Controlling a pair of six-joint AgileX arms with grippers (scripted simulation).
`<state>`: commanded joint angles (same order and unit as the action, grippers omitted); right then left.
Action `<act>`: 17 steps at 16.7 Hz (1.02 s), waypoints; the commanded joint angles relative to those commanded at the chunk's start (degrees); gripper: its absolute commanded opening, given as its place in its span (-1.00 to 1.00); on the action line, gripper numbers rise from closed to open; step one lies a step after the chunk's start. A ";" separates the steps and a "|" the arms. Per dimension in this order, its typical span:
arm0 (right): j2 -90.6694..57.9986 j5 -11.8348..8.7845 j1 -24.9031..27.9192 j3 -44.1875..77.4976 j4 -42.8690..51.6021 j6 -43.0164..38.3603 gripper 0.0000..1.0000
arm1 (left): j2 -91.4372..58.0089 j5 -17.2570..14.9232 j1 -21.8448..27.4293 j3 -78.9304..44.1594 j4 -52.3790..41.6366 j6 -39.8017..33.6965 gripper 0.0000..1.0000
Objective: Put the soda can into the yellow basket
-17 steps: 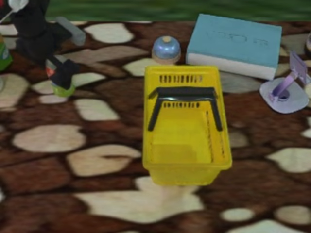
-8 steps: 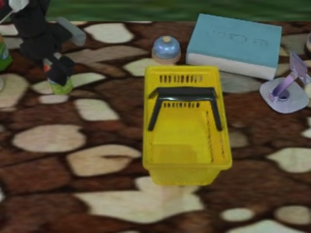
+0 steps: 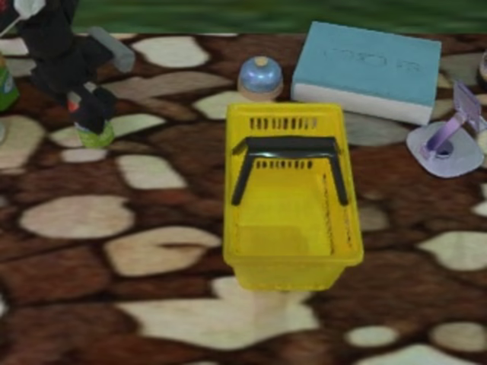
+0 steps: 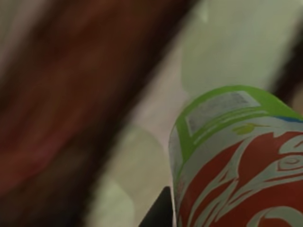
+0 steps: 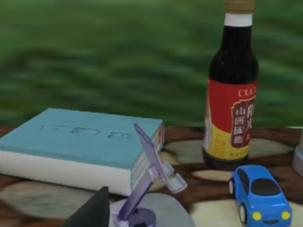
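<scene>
The soda can [image 3: 97, 138] stands at the table's far left, its green bottom showing under my left gripper [image 3: 90, 114]. This gripper is shut on the can from above. Close up in the left wrist view, the can [image 4: 236, 156] shows red with pale lettering and a green end, and one dark finger [image 4: 163, 213] presses against its side. The yellow basket [image 3: 291, 274] with its dark grey handle [image 3: 288, 144] sits at the table's middle, well right of the can. My right gripper [image 5: 142, 221] is parked off the top view, open, near the purple stand.
A silver bell [image 3: 260, 76] and a teal book [image 3: 365, 68] lie behind the basket. A purple stand [image 3: 445, 141] is at the right edge, a green container [image 3: 6, 85] at the far left. A dark sauce bottle [image 5: 232, 94] and a blue toy car [image 5: 260, 198] stand near the right gripper.
My left gripper sank a little onto the soda can and its fingers closed in. Over the last half second nothing moved.
</scene>
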<state>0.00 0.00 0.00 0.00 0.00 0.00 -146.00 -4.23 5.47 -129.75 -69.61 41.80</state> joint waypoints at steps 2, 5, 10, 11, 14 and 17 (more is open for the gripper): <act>0.00 0.00 0.00 0.00 0.00 0.00 1.00 | 0.06 0.02 -0.16 0.02 -0.01 0.09 -1.00; 0.00 0.00 0.00 0.00 0.00 0.00 1.00 | 0.40 -1.22 0.08 0.84 1.62 -0.57 -1.00; 0.00 0.00 0.00 0.00 0.00 0.00 1.00 | 3.21 -10.76 1.85 7.40 15.83 -5.81 -1.00; 0.00 0.00 0.00 0.00 0.00 0.00 1.00 | 4.05 -13.56 2.38 9.38 20.26 -7.36 -1.00; 0.00 0.00 0.00 0.00 0.00 0.00 1.00 | 7.04 -23.10 4.18 16.44 35.98 -12.79 -1.00; 0.00 0.00 0.00 0.00 0.00 0.00 1.00 | 10.61 -33.74 6.21 24.73 54.15 -18.99 -1.00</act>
<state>0.00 0.00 0.00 0.00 0.00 0.00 -135.39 -37.97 11.68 -105.02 -15.46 22.81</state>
